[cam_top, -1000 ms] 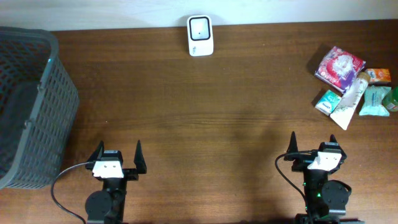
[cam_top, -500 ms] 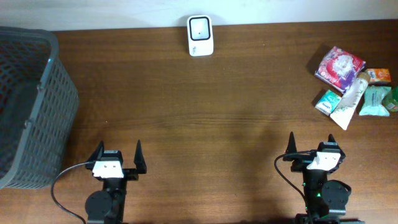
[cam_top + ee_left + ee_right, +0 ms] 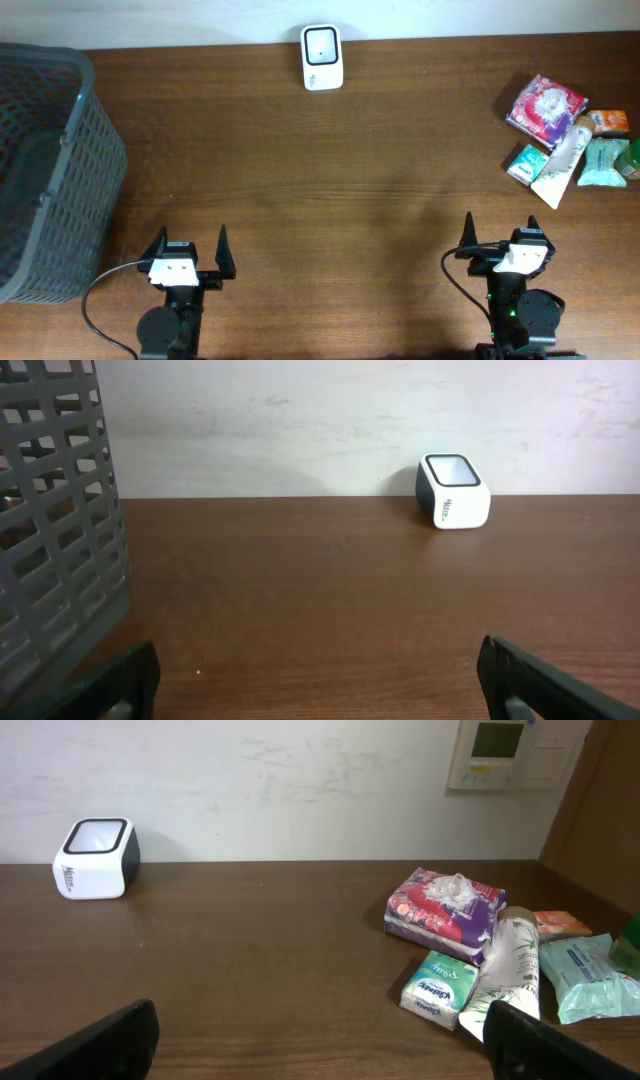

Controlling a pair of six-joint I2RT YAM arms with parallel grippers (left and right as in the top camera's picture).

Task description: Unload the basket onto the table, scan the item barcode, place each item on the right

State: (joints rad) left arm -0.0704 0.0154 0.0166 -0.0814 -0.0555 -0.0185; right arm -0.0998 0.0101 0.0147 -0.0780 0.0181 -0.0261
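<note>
Heap of small plastic-wrapped packets lies at the brown wooden table's right edge, untouched. White box-shaped barcode scanner sits at the far edge. My left gripper and right gripper wait at the near edge, jaws wide apart, empty. Grey plastic mesh basket is at the left edge.

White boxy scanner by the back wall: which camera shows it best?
Left wrist: the white boxy scanner sits unobstructed, showing its top window and side lettering. Right wrist shows it far left; overhead shows only its top.
</note>
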